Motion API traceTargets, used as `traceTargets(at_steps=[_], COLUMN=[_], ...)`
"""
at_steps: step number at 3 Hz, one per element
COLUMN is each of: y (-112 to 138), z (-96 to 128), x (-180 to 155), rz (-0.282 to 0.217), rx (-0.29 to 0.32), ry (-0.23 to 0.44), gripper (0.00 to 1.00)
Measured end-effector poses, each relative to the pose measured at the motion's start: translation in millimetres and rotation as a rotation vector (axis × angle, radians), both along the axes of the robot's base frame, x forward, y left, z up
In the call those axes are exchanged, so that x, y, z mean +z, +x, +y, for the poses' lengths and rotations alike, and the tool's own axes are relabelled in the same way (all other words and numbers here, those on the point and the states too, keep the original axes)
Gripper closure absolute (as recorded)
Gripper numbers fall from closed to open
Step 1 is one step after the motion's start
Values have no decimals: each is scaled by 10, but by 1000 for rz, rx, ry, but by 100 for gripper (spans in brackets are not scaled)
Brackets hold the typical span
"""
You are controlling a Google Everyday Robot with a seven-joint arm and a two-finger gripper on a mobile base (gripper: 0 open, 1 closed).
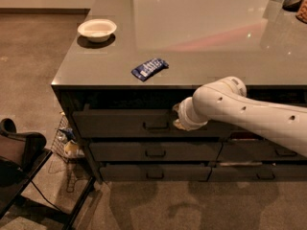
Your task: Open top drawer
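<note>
Camera view: jaws at top drawer [115, 123], right of handle [156, 126].

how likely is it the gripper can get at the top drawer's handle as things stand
Probably yes: the gripper sits at the top drawer front, just right of its handle, and nothing visible lies between them.

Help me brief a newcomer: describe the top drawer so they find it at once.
Start at the grey counter with the white bowl; dark drawers stack on its front. The top drawer sits right under the countertop in the wider left column, the gripper beside its bar handle. It is taller than the two drawers beneath.
</note>
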State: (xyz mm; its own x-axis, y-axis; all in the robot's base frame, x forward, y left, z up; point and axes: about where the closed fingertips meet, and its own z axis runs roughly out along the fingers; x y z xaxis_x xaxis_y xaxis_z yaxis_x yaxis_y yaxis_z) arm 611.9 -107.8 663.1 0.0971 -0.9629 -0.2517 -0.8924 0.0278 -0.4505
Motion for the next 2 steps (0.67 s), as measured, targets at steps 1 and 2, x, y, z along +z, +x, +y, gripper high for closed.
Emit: traceTargets(at_steps=[1, 2], y=[-2, -2], z=[2, 2], x=[9, 29], rz=[1, 1], rx=[0, 0], ry=[0, 0], gripper=[45, 21])
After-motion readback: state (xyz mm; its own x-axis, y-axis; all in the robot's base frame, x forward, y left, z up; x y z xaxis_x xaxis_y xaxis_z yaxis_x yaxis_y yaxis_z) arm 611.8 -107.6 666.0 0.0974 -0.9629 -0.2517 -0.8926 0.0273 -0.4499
